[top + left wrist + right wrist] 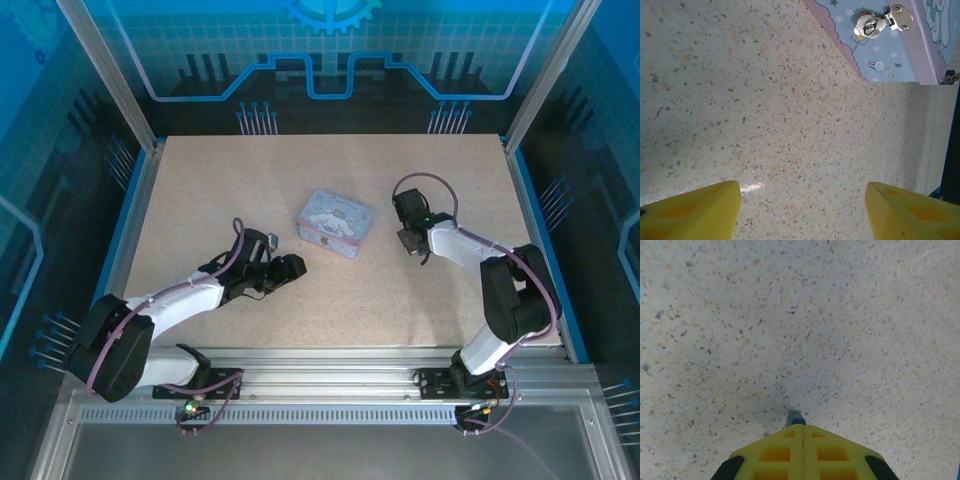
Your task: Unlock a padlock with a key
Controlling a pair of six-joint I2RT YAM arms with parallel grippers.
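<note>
left gripper (802, 194): i see its yellow fingers (695, 210) spread wide with nothing between them, low over the speckled table (755, 100). the padlock (869, 25), small and silver, hangs from the hasp (900, 17) on the side wall of the pale blue cartoon tin (890, 55), up and to the right of this gripper in its wrist view and well clear of both fingers. from above, the tin sits near the middle of the table, between the two arms, and the left gripper points toward its near left side. right gripper (804, 428): the fingers are pressed together along a single seam, and a small teal-grey tip, which i read as the key (795, 416), pokes out from between them over bare table. from above, this gripper sits to the right of the tin, apart from it. i cannot tell whether the padlock's shackle is locked.
</note>
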